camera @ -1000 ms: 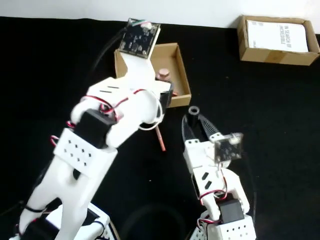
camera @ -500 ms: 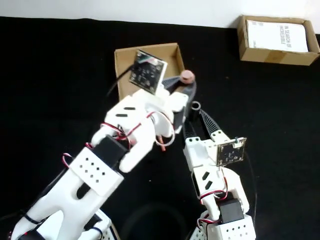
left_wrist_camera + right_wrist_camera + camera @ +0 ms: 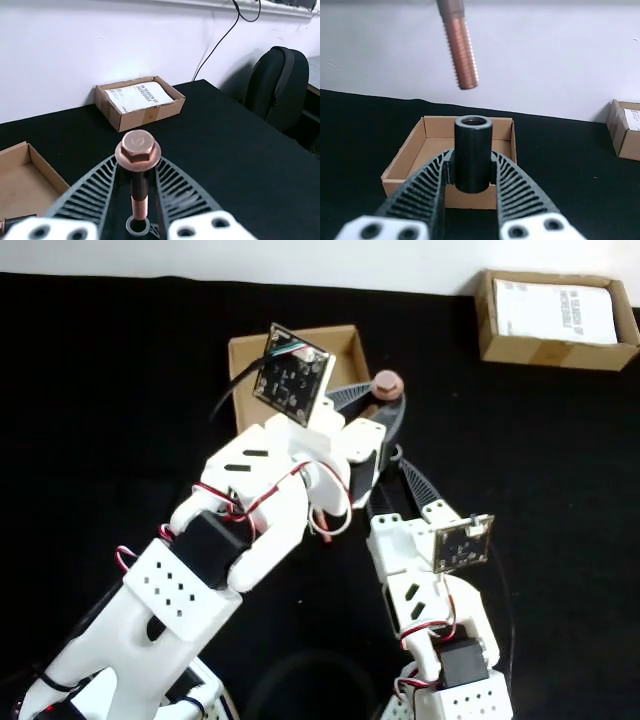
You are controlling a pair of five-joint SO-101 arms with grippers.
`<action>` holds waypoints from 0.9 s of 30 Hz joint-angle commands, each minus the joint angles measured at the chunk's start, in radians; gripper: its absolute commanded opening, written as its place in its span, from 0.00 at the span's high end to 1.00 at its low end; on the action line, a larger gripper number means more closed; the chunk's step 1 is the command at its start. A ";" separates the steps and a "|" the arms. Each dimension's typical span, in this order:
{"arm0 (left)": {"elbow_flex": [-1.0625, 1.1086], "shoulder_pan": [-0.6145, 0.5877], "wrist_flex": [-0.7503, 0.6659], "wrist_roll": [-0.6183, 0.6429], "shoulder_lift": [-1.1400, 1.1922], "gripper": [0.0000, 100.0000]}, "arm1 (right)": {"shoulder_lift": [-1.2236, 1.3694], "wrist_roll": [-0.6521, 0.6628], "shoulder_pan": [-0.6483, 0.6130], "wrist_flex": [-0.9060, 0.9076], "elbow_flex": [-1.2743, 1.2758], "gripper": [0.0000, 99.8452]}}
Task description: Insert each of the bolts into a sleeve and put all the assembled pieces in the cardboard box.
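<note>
Gripping a dark sleeve (image 3: pixel 472 152) by its sides, the right fingers (image 3: pixel 420 192) are closed on it and hold it upright, bore facing up. Just above, apart from the rim, hangs the threaded tip of a copper bolt (image 3: pixel 461 55); the left fingers (image 3: pixel 90 192) are closed on its shank under the hex head. From the left wrist the shank lines up over the sleeve's ring, while from the right wrist the tip sits slightly to one side of the bore. One second earlier the left arm held the bolt over the cardboard box (image 3: pixel 438 128), well apart from the sleeve; it has since swung across, whereas the right arm has barely moved. Alignment therefore appears nearly done, and lowering the bolt into the bore is judged the next step. Behind the sleeve the cardboard box waits on the black surface (image 3: pixel 100 390). Farther off stands a second box (image 3: pixel 555 350) holding a printed sheet.
</note>
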 commanded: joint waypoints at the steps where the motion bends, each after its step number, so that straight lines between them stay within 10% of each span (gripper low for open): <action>1: -0.050 0.012 0.006 0.003 -0.027 0.99 | -0.013 0.002 -0.007 -0.024 0.038 0.99; 27: 0.131 0.031 0.008 0.006 -0.027 0.99 | -0.013 0.008 -0.007 -0.025 0.064 0.99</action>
